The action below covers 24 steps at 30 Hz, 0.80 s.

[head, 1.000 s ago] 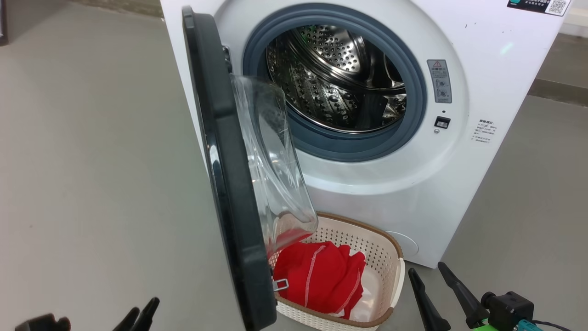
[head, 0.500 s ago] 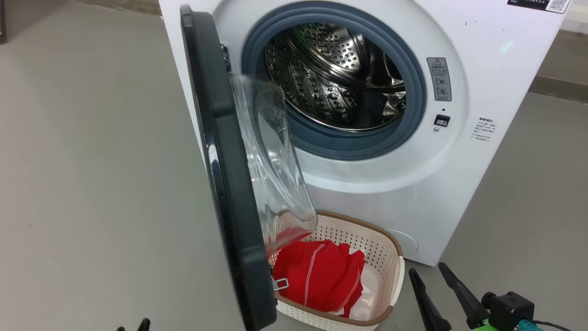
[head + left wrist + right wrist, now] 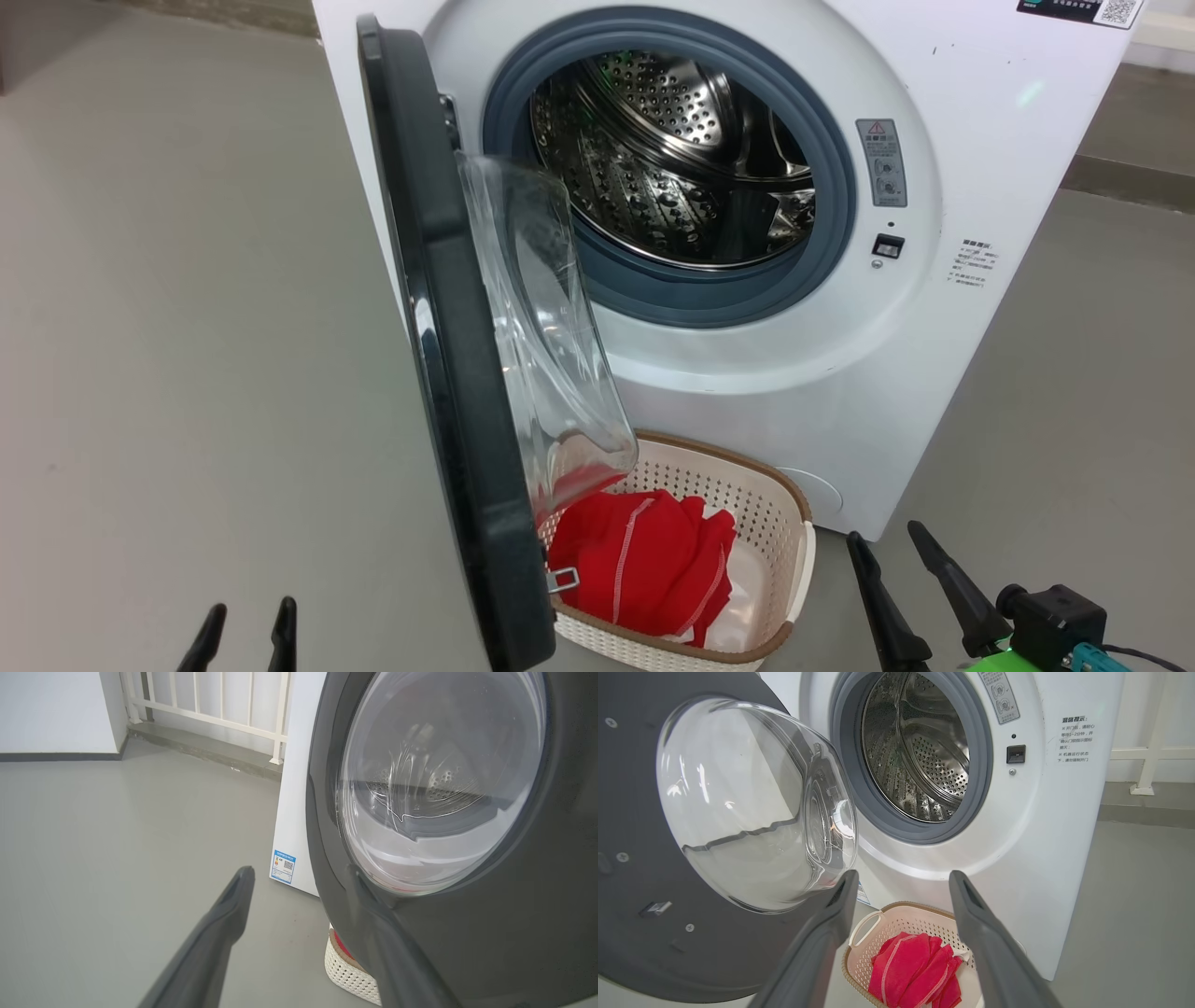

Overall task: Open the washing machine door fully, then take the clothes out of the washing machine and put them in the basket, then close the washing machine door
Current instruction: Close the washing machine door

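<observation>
Large round washing machine door (image 3: pixel 439 373), glossy black rim and clear glass bowl, stands swung open at the left of the big white front-loading washing machine (image 3: pixel 980 140). Bright red clothes (image 3: pixel 644 565) with white stitching lie in the small cream perforated basket (image 3: pixel 747 485), on the floor below the opening and partly behind the door. Left gripper (image 3: pixel 250 609) is low by the door's outer face, fingers spread, empty. Right gripper (image 3: pixel 885 534) is near the basket, also spread and empty.
</observation>
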### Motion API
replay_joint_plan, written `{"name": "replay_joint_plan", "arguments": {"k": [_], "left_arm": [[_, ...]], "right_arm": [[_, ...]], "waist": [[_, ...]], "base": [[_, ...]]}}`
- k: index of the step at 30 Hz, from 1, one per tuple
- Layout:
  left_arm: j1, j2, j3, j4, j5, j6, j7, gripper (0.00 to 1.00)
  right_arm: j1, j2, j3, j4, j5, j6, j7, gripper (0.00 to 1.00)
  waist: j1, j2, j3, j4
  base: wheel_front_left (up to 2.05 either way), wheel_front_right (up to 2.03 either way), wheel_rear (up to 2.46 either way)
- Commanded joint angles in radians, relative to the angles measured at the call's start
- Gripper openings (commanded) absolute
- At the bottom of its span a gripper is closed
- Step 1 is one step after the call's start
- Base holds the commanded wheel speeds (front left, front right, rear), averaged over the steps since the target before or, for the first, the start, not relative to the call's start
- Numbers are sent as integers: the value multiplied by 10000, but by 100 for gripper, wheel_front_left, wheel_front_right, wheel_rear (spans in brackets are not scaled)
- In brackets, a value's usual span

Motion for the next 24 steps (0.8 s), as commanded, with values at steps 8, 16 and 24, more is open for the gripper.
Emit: {"name": "replay_joint_plan", "arguments": {"k": [8, 16, 24], "left_arm": [[219, -696, 1315, -1056, 2262, -49, -123, 100], [398, -987, 1472, -1214, 2639, -57, -123, 100], [381, -969, 1371, -1237, 2767, -58, -123, 100]], "right_arm": [[97, -166, 96, -473, 10, 73, -67, 100], [185, -110, 34, -384, 1, 73, -67, 100], [121, -99, 4, -387, -24, 73, -67, 100]], "waist": [[0, 0, -43, -104], [0, 0, -44, -177], [0, 0, -25, -138]], "base": [[0, 0, 0], [0, 0, 0], [0, 0, 0]]}}
